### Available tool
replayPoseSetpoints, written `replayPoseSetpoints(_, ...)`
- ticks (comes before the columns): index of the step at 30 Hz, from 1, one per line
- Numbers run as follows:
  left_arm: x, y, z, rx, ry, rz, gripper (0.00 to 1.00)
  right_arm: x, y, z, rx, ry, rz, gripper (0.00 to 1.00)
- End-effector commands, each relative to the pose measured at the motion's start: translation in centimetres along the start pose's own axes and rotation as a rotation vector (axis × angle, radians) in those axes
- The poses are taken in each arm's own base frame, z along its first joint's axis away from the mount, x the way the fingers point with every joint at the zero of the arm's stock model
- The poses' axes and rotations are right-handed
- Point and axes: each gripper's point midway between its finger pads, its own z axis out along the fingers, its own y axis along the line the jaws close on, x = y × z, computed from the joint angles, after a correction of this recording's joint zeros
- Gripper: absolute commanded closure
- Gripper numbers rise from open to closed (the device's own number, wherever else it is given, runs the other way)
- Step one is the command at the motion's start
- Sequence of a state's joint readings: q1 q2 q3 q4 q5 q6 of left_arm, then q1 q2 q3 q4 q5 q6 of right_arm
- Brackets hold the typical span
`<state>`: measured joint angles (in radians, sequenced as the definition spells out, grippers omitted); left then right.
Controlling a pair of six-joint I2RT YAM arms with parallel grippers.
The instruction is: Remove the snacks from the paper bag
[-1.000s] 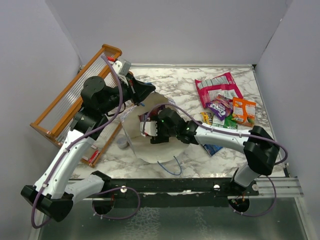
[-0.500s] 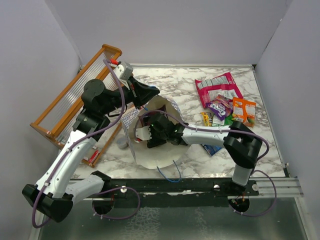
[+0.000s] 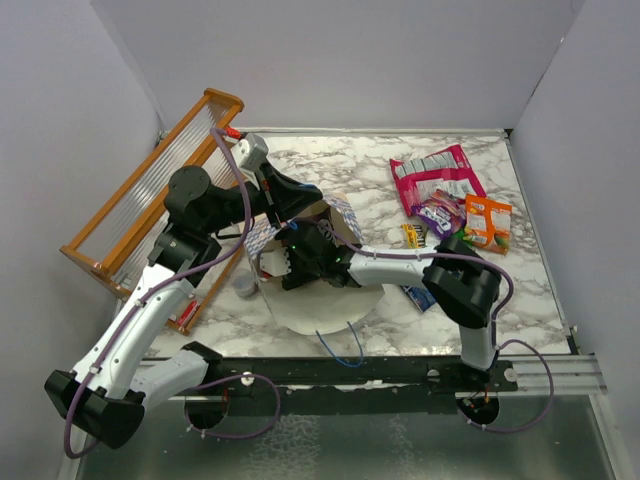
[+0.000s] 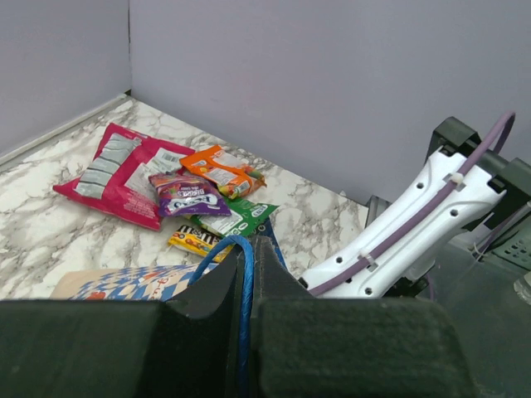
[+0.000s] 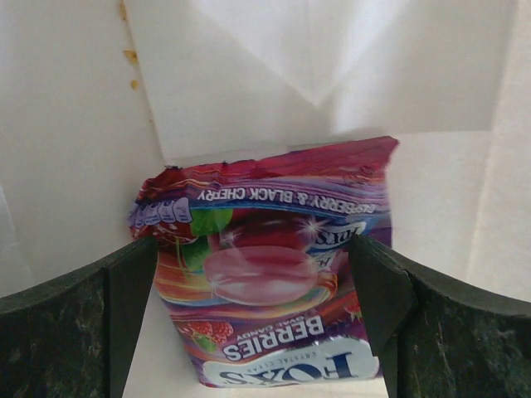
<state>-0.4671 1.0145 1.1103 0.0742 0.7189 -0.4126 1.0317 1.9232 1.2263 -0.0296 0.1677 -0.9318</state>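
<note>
Right gripper (image 5: 253,259) reaching inside the paper bag (image 3: 315,305), left gripper (image 4: 253,308) holding the bag.
The bag lies on its side on the marble table (image 3: 350,165). The left gripper is clamped tight on its blue string handle (image 4: 243,269). The right one is spread wide, with a berry candy packet (image 5: 265,290) filling the gap between its fingers; I can't tell if they press it. More snacks (image 3: 445,205) lie heaped well off at the table's far right.

orange wooden rack (image 3: 140,200) — at left wall | small cup (image 3: 243,288) — near it | marble table (image 3: 350,165)
</note>
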Motion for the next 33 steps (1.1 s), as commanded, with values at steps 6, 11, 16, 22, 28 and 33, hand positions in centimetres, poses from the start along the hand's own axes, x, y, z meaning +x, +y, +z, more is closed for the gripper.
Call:
replayPoseSetpoints(6, -2.8, -2.7, -0.7, 0.080, -0.067, 0.062, 1.00, 1.5, -0.5, 2.4, 0.042, 0.037, 0.070, 0.02)
replayPoseSetpoints(11, -2.8, -2.6, -0.7, 0.072, -0.072, 0.056, 1.00, 2.0, -1.3, 2.7, 0.075, 0.053, 0.074, 0.25)
replayPoseSetpoints(16, -2.5, -2.0, -0.8, 0.034, -0.070, 0.050, 1.00, 2.2, -1.7, 2.6, 0.086, 0.062, 0.080, 0.54)
replayPoseSetpoints(22, -2.0, -1.3, -0.8, 0.000, -0.060, 0.036, 1.00, 2.0, -1.8, 2.2, 0.078, 0.054, 0.090, 0.80)
replayPoseSetpoints(28, -1.8, 0.3, -0.9, -0.092, -0.061, 0.032, 1.00, 1.4, -2.2, 0.9, 0.070, 0.029, 0.107, 0.94)
replayPoseSetpoints(33, -1.4, 1.4, -1.1, -0.144, -0.063, 0.027, 1.00, 0.9, -2.5, -0.7, 0.076, -0.005, 0.118, 0.98)
